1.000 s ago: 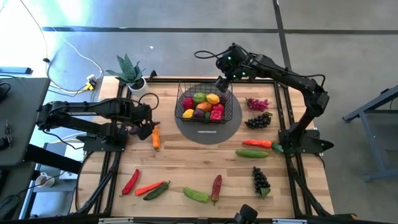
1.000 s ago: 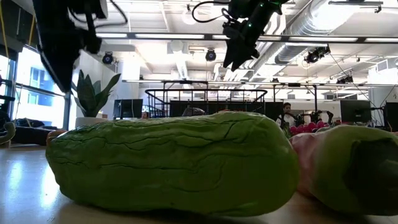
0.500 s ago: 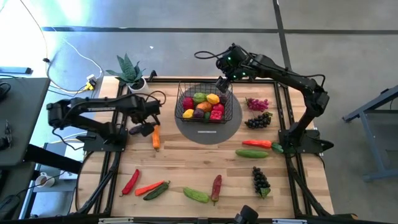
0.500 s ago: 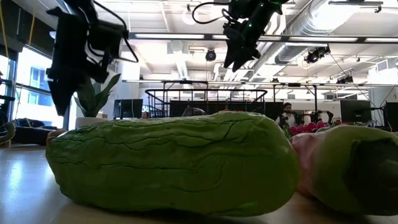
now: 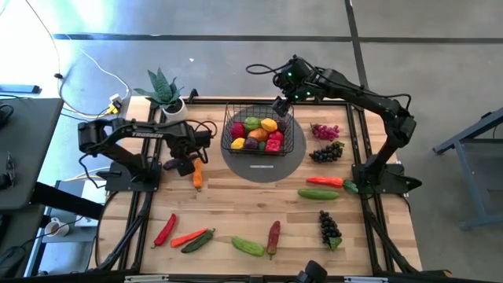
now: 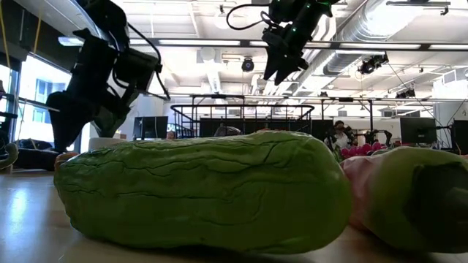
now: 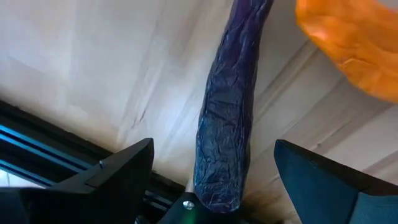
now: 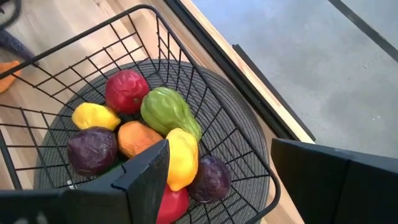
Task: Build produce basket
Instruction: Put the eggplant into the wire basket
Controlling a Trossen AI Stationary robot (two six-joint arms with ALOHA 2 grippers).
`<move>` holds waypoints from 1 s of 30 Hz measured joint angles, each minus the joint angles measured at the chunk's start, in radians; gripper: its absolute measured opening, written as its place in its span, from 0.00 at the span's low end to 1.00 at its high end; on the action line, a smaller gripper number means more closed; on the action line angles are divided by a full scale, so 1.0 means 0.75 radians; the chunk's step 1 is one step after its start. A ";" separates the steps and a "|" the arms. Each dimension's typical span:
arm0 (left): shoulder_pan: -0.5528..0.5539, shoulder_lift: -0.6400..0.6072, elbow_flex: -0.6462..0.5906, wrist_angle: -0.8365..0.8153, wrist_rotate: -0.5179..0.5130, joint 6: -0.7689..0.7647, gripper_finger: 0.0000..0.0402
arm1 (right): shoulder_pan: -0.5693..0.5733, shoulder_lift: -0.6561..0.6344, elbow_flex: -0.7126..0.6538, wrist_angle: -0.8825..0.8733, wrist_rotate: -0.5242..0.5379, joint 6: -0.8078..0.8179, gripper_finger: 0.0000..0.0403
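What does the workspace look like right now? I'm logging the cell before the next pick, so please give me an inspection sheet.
Surface: wooden table, no spills seen.
Job's things: black wire basket on a grey round mat, holding several produce pieces; more produce loose on the table, including a dark purple chilli and an orange carrot.
Clutter: potted plant at the far left corner.
Grippers: left gripper open, low over the chilli; right gripper open, above the basket, empty.
Cables: white cables on the floor left of the table.
Surroundings: grey floor; open room with a person far behind.
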State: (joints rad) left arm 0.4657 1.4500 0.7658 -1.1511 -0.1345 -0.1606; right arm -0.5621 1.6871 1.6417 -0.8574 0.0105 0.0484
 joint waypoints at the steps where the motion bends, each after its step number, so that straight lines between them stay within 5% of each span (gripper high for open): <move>1: 0.003 0.013 0.000 0.000 0.004 0.004 0.81 | 0.000 0.000 0.000 0.000 0.000 0.005 0.65; 20: 0.019 0.247 0.000 0.039 0.085 0.055 0.79 | 0.000 0.000 0.000 -0.018 0.000 0.005 0.65; 30: 0.019 0.264 0.000 0.038 0.078 0.080 0.55 | 0.003 0.000 0.000 -0.087 0.000 0.043 0.65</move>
State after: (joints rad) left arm 0.4797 1.6478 0.7658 -1.1225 -0.0759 -0.1009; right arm -0.5601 1.6871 1.6421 -0.9226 0.0105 0.0803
